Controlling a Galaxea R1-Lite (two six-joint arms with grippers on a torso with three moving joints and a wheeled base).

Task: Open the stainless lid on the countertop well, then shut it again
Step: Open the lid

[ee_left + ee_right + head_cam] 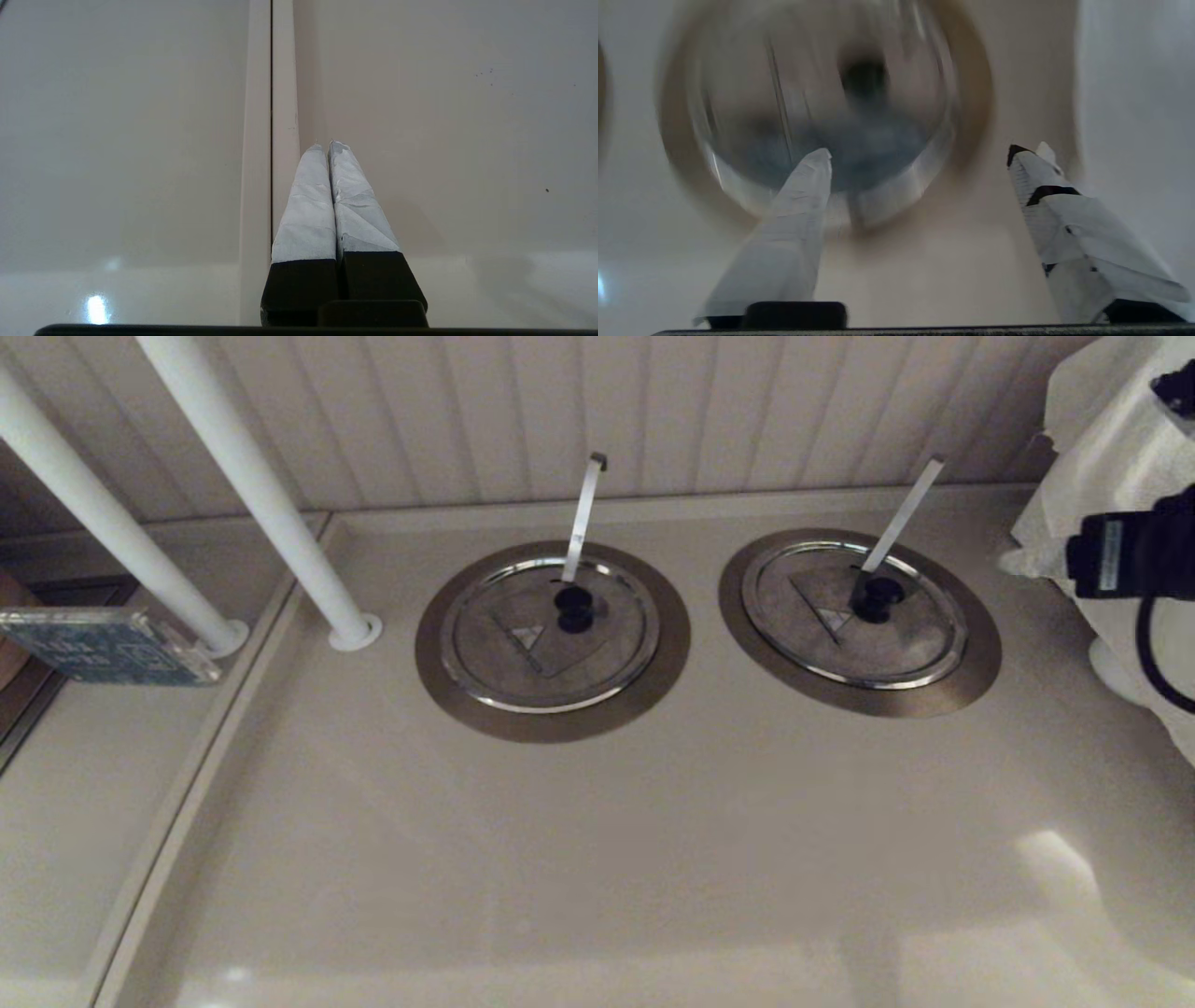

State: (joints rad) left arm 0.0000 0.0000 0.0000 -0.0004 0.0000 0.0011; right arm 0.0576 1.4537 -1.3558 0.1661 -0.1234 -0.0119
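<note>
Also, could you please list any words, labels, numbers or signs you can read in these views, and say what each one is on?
No text can be read.
Triangular mark on the round stainless lid with the straight-tipped handle: a symbol, no legible letters.
Same triangular mark on the twin steel lid: no legible letters.
Clear-cased blue sign at the far left: print too blurred.
White label on the black right arm: too small.

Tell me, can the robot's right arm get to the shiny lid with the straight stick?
Probably yes. The right gripper has its fingers open, the stainless lid lies closed near that arm, and nothing stands between them. Its leaning handle pokes up near the knob.
</note>
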